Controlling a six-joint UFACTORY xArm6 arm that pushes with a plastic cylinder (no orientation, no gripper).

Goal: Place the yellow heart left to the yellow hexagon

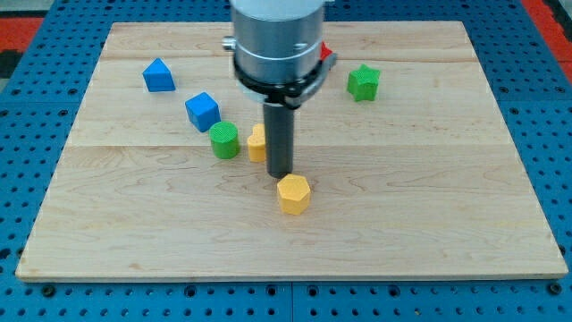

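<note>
The yellow hexagon (293, 193) lies near the middle of the wooden board, a little toward the view's bottom. The yellow heart (256, 143) sits up and to the left of it, partly hidden behind the rod. My tip (280, 174) rests just above the hexagon's top edge, between the two yellow blocks and to the right of the heart. I cannot tell whether the tip touches either block.
A green cylinder (224, 140) stands just left of the heart. A blue cube (203, 111) and a blue triangular block (158, 76) lie toward the upper left. A green star (363, 82) sits upper right. A red block (326, 54) peeks out behind the arm.
</note>
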